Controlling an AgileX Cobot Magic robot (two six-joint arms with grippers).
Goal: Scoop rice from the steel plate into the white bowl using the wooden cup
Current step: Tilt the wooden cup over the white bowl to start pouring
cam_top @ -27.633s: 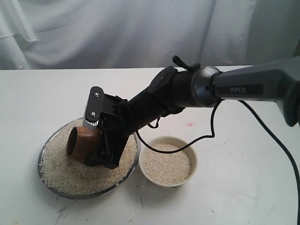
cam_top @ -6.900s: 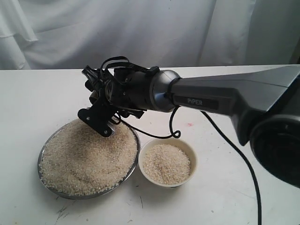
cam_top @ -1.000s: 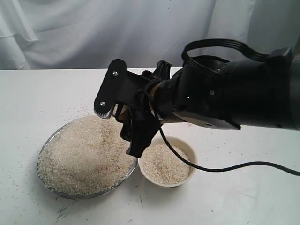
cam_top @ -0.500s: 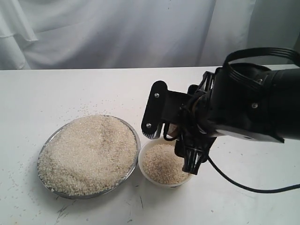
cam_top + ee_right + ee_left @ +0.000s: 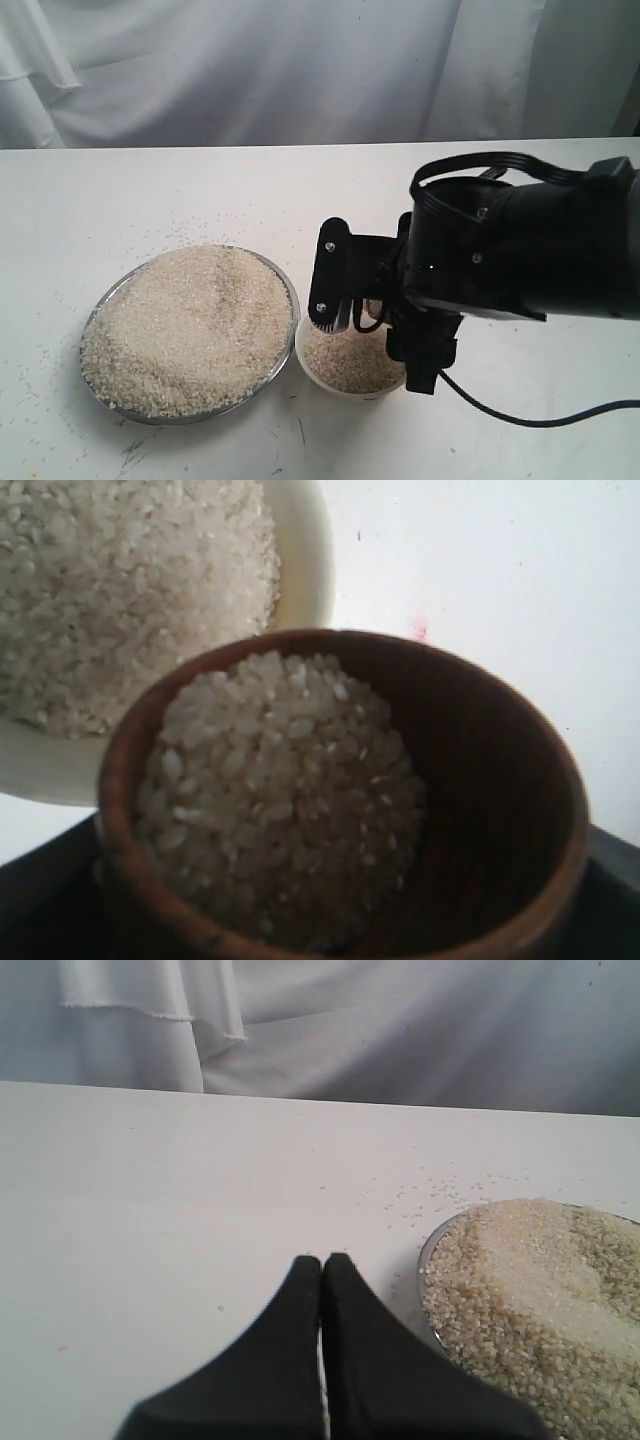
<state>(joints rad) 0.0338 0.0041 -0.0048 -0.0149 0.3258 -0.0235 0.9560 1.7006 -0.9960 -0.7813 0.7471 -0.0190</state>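
wooden cup (image 5: 490, 780) (reddish-brown) seemingly half-full of rice (image 5: 280, 790)

You've got a plain white table (image 5: 120, 190), a bit scuffed, with dark scratches (image 5: 135, 452) near the front edge. Behind it, your white cloth backdrop (image 5: 250, 70) hangs in loose folds. The light's soft and even across everything.

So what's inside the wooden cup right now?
The wooden cup holds rice, piled toward one side, with bare dark inner wall showing on the other. The cup's bottom is hidden under the grains.
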